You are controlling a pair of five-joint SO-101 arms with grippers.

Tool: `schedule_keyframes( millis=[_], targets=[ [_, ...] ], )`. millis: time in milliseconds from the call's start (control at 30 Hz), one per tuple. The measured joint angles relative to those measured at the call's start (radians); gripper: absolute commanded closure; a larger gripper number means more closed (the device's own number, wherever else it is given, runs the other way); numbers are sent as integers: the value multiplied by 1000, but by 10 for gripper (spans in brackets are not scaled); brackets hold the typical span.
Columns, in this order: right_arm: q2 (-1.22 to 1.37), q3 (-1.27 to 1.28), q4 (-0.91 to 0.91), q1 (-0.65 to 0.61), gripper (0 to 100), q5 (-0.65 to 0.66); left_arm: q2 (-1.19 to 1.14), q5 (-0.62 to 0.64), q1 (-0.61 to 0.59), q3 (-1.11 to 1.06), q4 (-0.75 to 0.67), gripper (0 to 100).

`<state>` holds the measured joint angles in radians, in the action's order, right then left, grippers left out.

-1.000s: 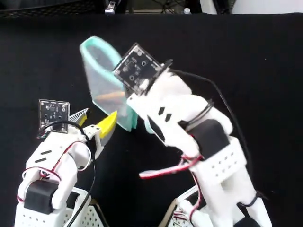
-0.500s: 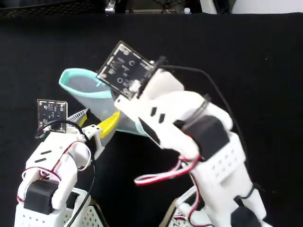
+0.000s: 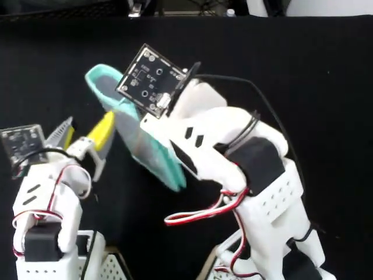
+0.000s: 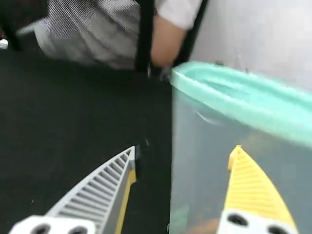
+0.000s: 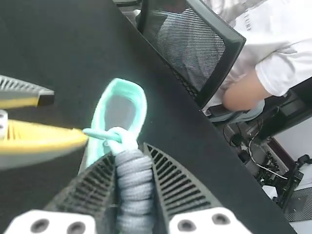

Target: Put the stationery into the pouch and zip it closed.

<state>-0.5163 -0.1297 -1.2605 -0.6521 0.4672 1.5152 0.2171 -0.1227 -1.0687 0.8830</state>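
In ribbed right gripper [image 5: 129, 152], translucent mint-rimmed pouch [image 3: 143, 143]; black tabletop [image 3: 326, 70]

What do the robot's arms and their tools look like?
The left arm and right arm are blocky white plastic with black motors, red-and-white wires and black cables. Each carries a square black circuit board. The left tool has one yellow finger and one ribbed grey one; the right tool has two dark ribbed fingers.

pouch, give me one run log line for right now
pouch: held up, tilted, mouth open | right end effector: shut on pouch | left end effector: open, beside pouch | zip: not yet closed
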Motion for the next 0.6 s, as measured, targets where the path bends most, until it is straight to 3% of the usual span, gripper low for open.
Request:
schedule_keyframes(
  millis=[133,300,600],
  targets=[
    [0,0,0,0,986,3,-2,51,-32,-26,-84,700],
    [20,0,26,44,986,3,-6,60,-46,-21,-75,698],
    [133,-8,64,129,986,3,-5,66,-15,299,330,696]
  ],
)
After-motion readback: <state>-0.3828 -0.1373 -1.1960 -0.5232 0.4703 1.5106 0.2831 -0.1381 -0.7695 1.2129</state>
